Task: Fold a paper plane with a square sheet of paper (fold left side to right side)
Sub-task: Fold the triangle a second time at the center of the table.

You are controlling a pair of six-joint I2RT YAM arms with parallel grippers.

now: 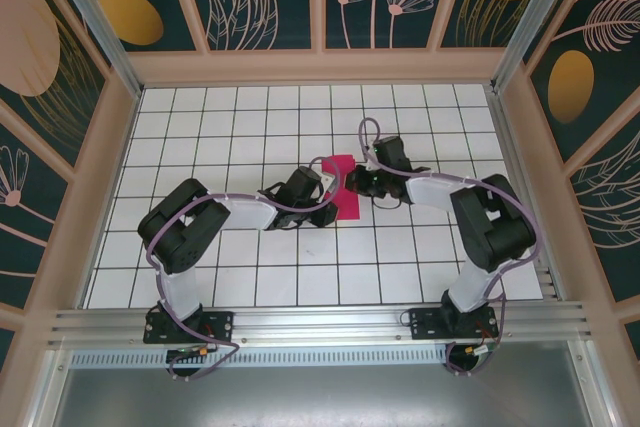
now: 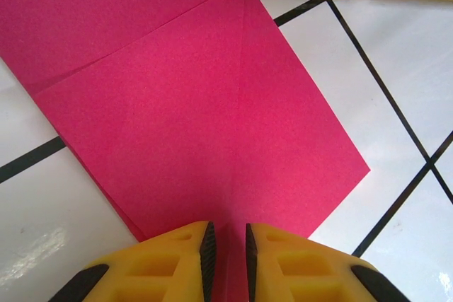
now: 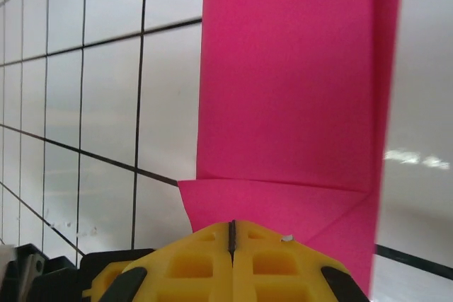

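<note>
At the centre of a white surface (image 1: pixel 250 267) ruled with black grid lines, a magenta-pink square sheet of paper (image 1: pixel 343 199) lies between two black robot arms that reach in from the near edge, one from each side. Seen from above, the left hand (image 1: pixel 328 185) meets the paper's left edge and the right hand (image 1: pixel 357 185) meets its right edge, so the two hands nearly face each other across the sheet. The far part of the paper is raised off the surface, while the near part lies flat. From the left wrist camera, the sheet (image 2: pixel 198 125) spreads flat over the tiles, with a diagonal folded edge crossing its upper part. The left hand (image 2: pixel 228 245) sits at the paper's near edge, and its yellow fingers (image 2: pixel 177 263) stand a narrow gap apart with pink showing between them. Whether they pinch the paper or merely rest on it cannot be told. From the right wrist camera, the right hand (image 3: pixel 231 228) is clenched, its yellow fingers (image 3: pixel 272 263) pressed together on a folded strip of the sheet (image 3: pixel 283 104). Beyond the fingertips the paper rises in a tall curved flap.
</note>
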